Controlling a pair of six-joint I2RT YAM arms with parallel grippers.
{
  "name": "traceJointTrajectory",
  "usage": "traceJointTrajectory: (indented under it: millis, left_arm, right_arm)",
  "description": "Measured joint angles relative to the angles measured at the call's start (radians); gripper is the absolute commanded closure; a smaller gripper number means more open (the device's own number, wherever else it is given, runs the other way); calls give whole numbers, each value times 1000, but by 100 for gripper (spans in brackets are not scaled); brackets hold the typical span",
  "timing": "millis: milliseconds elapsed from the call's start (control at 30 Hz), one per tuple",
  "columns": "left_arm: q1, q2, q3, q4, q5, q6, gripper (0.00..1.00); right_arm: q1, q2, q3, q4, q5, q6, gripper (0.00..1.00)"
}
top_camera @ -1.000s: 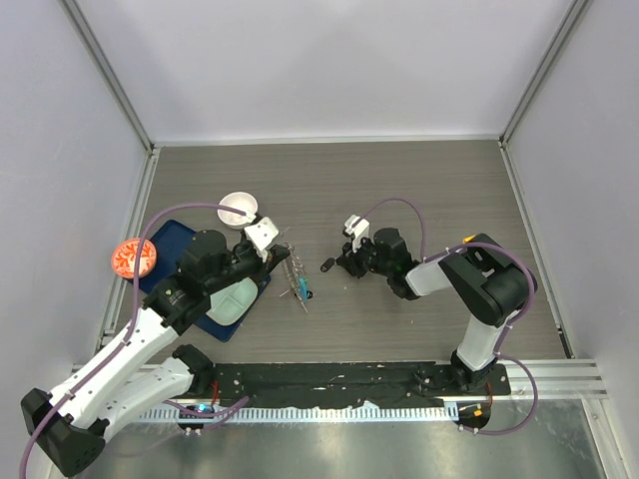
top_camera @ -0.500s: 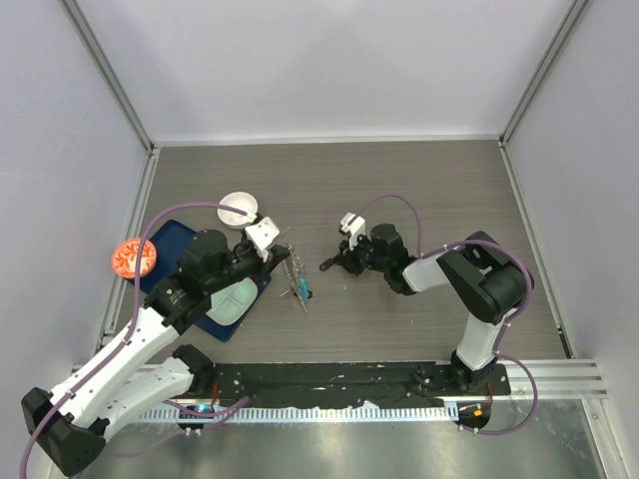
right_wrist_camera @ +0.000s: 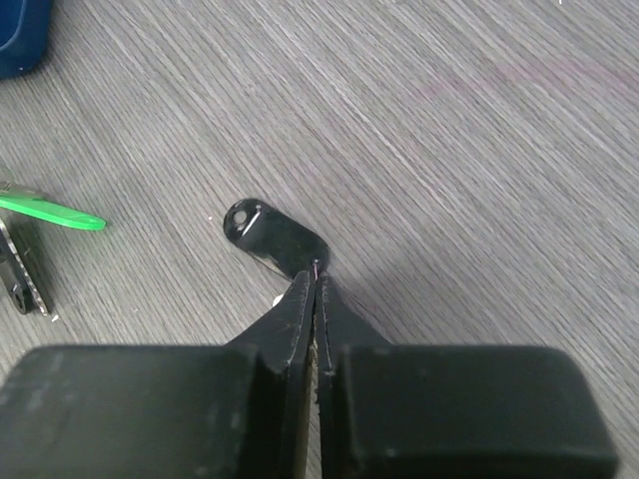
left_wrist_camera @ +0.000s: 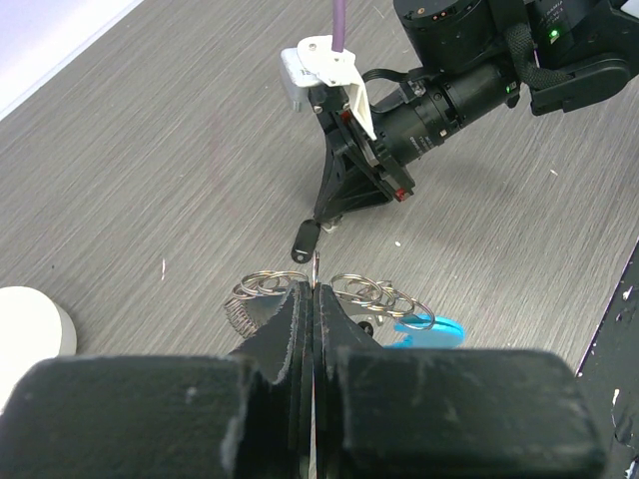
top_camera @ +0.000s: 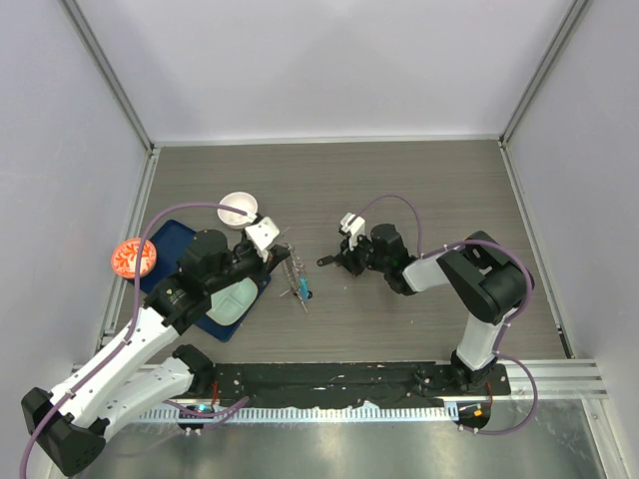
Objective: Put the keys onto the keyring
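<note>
— Key [right_wrist_camera: 275, 235], where is it?
— Mid-table, right at the tips of the right gripper [right_wrist_camera: 316, 271]. The black head with its hole sticks out ahead of the tips and points toward the keyring [left_wrist_camera: 268, 285]. The blade is hidden between the fingers.
— Right gripper state?
— Jaws pressed together, pinching the key by its blade end. The right wrist view shows no gap between them.
— Lifted, or resting on the table [top_camera: 419, 190]?
— Can't tell. The shadow sits right under the head, so it's low either way.
— Left gripper [left_wrist_camera: 313, 299]?
— Closed too, clamped on the keyring's wire. A thin strand stands up out of the seam between the fingers. Wire loops fan out to both sides, and the blue tag [left_wrist_camera: 431, 324] is on the right in the left wrist view.
— Key touching the ring?
— Not that I can see. The head is well below the upstanding strand and off to the side. The top view also shows them apart, with the key to the right of the ring.
— Anything else?
— White bowl [top_camera: 238, 208] behind the left gripper, blue tray [top_camera: 168, 244] under the left arm, and a round orange-red thing [top_camera: 133, 256] at the tray's left edge. The right gripper is low and the left one well above the table, grippers facing each other.
</note>
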Motion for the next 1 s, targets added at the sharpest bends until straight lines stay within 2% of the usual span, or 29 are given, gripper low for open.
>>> traceJointTrajectory:
  millis: [167,433,1000]
  left_arm:
    - [0,0,0,0,0,0,100]
    - [0,0,0,-1,0,0,100]
    - [0,-2,0,-2,16,0,100]
  right_arm:
    - [0,-7,-3,-6,-4,3,99]
    - [0,-115,-15,-124,9,-6,99]
    - [0,-554,-6,-460,101,-22,99]
